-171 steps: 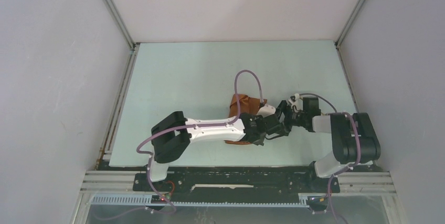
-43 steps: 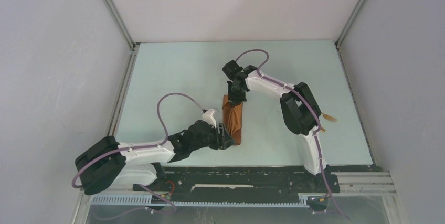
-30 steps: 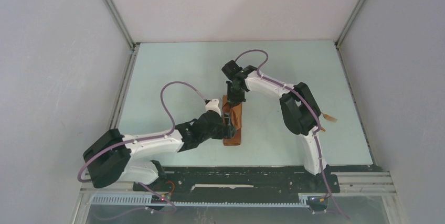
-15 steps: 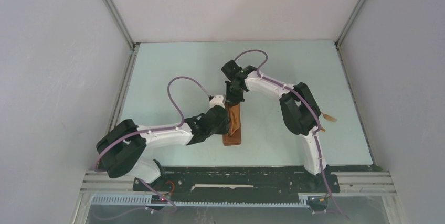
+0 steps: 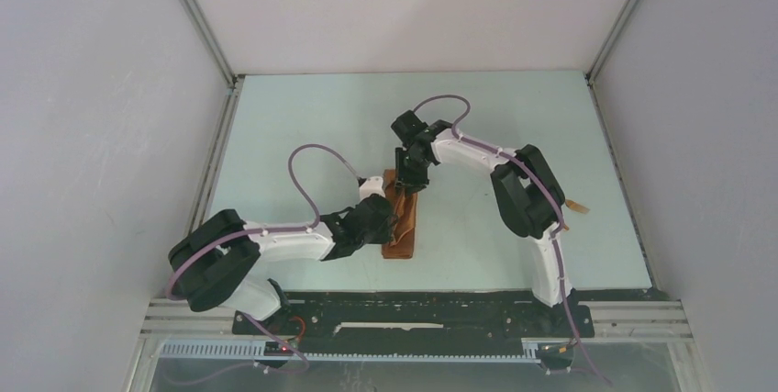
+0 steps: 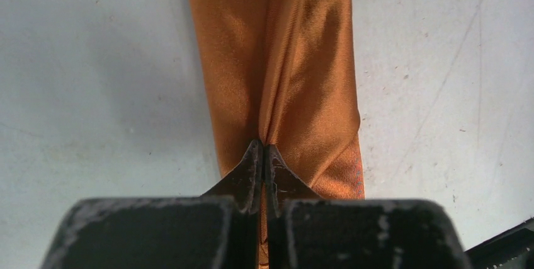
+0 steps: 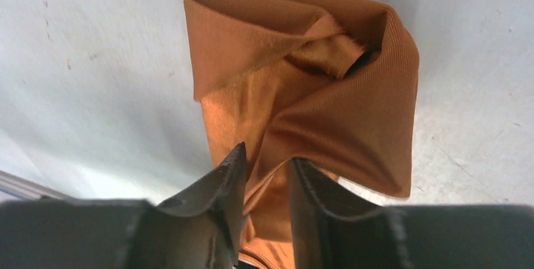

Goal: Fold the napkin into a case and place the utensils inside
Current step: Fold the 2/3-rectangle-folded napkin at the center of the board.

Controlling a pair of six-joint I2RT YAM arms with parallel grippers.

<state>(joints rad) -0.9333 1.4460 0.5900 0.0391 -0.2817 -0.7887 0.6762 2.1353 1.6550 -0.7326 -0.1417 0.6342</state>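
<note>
Left wrist: left gripper (image 6: 262,149) pinches shut on a mid-frame ridge of napkin (image 6: 302,61). Right gripper (image 7: 264,155) opens around a fold. The cloth seems soft and slippery.

The napkin (image 6: 296,61) is plain, shiny rust-orange; the bench (image 5: 303,126) pale mint; the left arm (image 5: 289,240) and right arm (image 5: 472,151) white with black joints.

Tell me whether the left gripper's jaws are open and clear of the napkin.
No, in the left wrist view the left gripper has its jaws pinched shut on a raised ridge of the napkin.
</note>
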